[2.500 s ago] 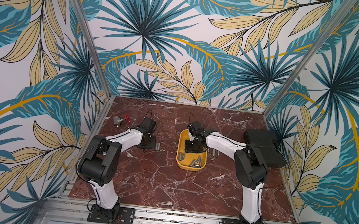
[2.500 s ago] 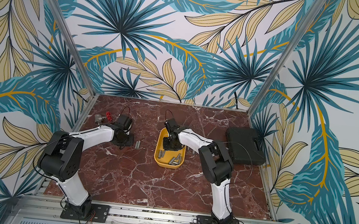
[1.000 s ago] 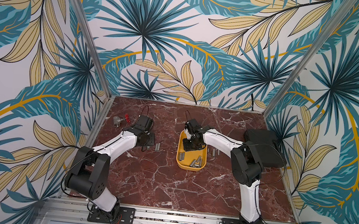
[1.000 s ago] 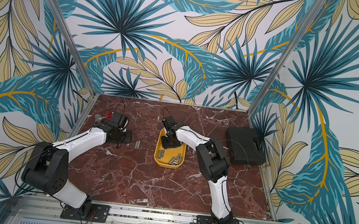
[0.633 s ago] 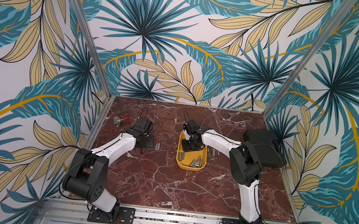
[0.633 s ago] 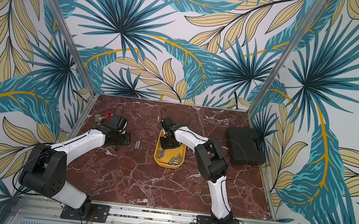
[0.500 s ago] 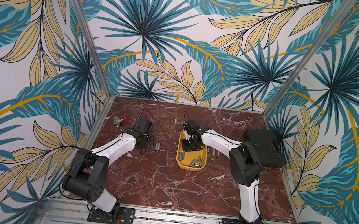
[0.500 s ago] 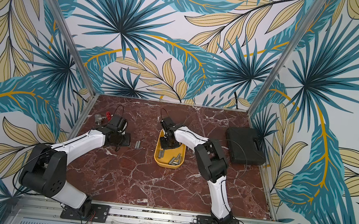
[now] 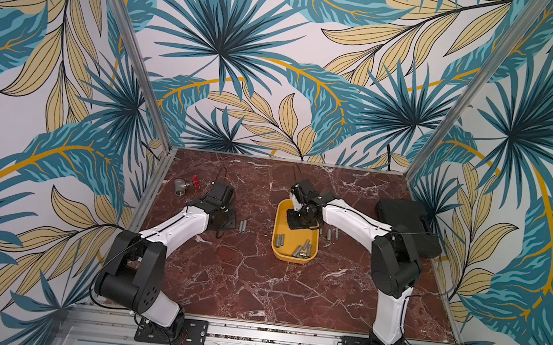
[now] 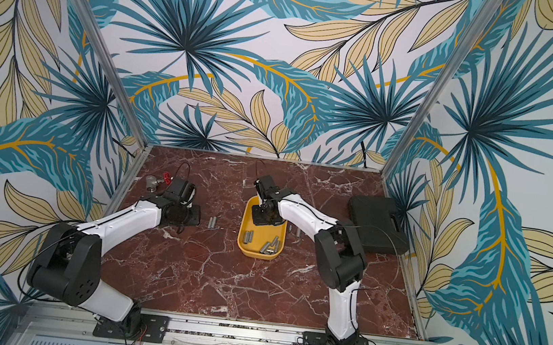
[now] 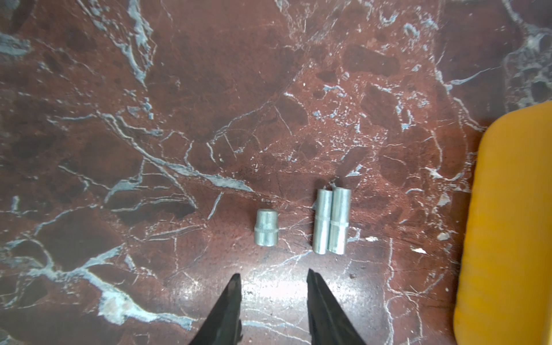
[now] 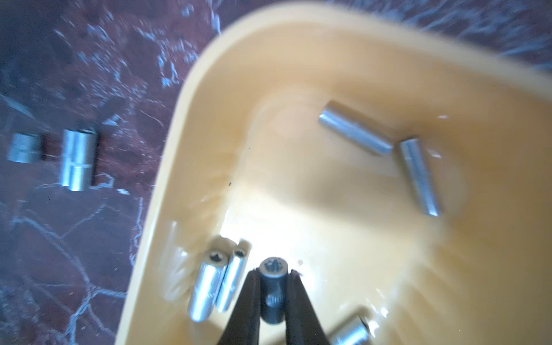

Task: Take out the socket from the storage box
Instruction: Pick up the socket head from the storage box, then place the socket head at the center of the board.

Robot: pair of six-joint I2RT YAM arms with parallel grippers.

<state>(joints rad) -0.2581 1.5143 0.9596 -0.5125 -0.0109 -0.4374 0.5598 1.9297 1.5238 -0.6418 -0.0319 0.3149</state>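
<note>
Storage box (image 12: 298, 59): about eight loose sockets (image 12: 355, 131), one more socket (image 12: 273, 295) clamped in right end effector (image 12: 273, 273).

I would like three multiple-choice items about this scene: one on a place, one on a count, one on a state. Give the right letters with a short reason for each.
1. Where is the black case relative to the box?
A. inside it
B. on top of it
C. on the table, apart from it, on the right arm's side

2. How many sockets lie on the table in the left wrist view?
A. three
B. one
C. six

3. The right gripper is
A. open over the table
B. shut on a socket in the box
C. shut on the case

Key:
1 C, because both top views show the case near the table's right edge.
2 A, because one short and two long ones lie there.
3 B, because the right wrist view shows the socket between the jaws, over the box's floor.
</note>
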